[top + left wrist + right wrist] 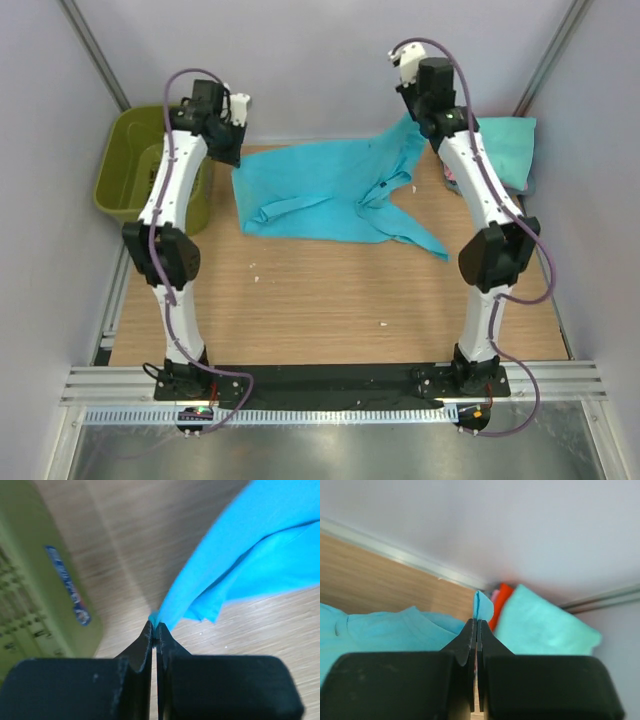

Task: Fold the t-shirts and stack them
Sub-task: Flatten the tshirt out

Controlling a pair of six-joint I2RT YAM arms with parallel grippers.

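Observation:
A bright turquoise-blue t-shirt [330,190] lies crumpled across the far middle of the table, its two far corners lifted. My left gripper [232,158] is shut on its left corner; in the left wrist view the cloth [240,545] hangs from the closed tips [156,625]. My right gripper [412,112] is shut on the shirt's right corner; a small blue tab [483,606] pokes out between its closed tips [477,622]. A stack of folded shirts [505,150] sits at the far right, mint-teal on top [545,630], with orange-red [501,602] and pink under it.
An olive-green slotted plastic basket [128,170] stands at the far left beside the left arm, also in the left wrist view [35,595]. Grey walls close in the back and sides. Wooden tabletop [320,300] lies in front of the shirt.

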